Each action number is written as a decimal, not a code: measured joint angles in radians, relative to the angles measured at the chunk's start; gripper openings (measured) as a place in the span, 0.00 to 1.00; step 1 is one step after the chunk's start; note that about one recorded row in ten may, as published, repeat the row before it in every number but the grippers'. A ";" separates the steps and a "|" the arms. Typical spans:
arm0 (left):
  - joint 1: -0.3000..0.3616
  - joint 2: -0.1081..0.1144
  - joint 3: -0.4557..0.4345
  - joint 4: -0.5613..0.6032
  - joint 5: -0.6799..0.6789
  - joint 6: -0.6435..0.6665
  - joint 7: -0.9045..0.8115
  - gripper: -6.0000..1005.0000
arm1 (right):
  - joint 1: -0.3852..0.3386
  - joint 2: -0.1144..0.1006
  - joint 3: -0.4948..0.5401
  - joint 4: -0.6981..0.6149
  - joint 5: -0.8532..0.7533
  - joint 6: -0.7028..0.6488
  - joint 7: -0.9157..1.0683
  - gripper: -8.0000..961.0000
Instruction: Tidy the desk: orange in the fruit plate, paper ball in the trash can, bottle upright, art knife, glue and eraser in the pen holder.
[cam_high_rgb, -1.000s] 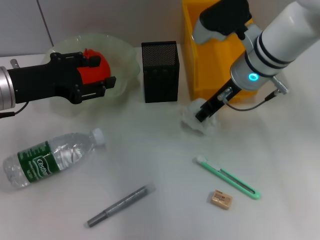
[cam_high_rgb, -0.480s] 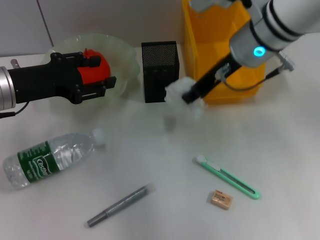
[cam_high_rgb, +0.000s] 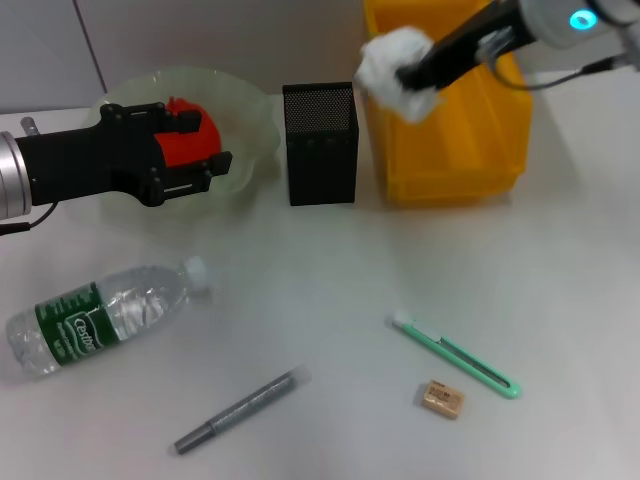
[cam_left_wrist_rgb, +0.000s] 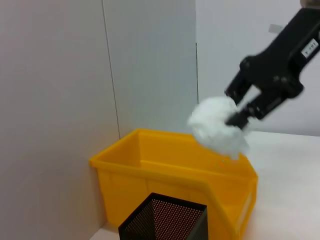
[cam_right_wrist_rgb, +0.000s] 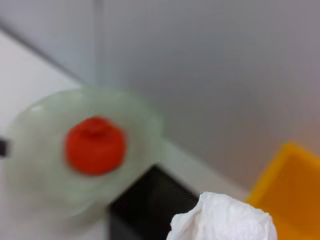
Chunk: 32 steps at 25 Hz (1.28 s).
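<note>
Right gripper (cam_high_rgb: 412, 72) raised high at the far right, fingers clamped on the paper ball (cam_high_rgb: 392, 55). Left gripper (cam_high_rgb: 205, 165) extended level at the left, fingers wide open, holding nothing.

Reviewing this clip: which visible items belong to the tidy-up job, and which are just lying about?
Part of the job:
orange in fruit plate
paper ball, held by right gripper above trash can
bottle, lying down
art knife
glue
eraser
pen holder
left gripper, by the plate

Just lying about:
nothing; only the desk itself
</note>
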<state>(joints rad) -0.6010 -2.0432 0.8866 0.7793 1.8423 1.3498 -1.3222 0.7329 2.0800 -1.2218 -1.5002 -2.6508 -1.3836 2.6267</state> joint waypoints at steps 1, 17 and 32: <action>0.000 0.000 0.000 0.000 0.000 0.000 0.000 0.61 | -0.010 0.001 0.000 -0.017 -0.021 0.014 0.008 0.35; -0.004 -0.002 0.000 0.002 0.000 0.000 -0.002 0.61 | -0.004 -0.007 0.036 0.159 -0.139 0.181 0.029 0.38; 0.003 -0.015 0.000 0.030 0.000 0.000 -0.002 0.61 | 0.023 -0.006 0.039 0.230 -0.166 0.217 0.027 0.55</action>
<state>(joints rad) -0.5983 -2.0587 0.8867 0.8092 1.8422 1.3500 -1.3239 0.7562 2.0739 -1.1827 -1.2700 -2.8165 -1.1664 2.6541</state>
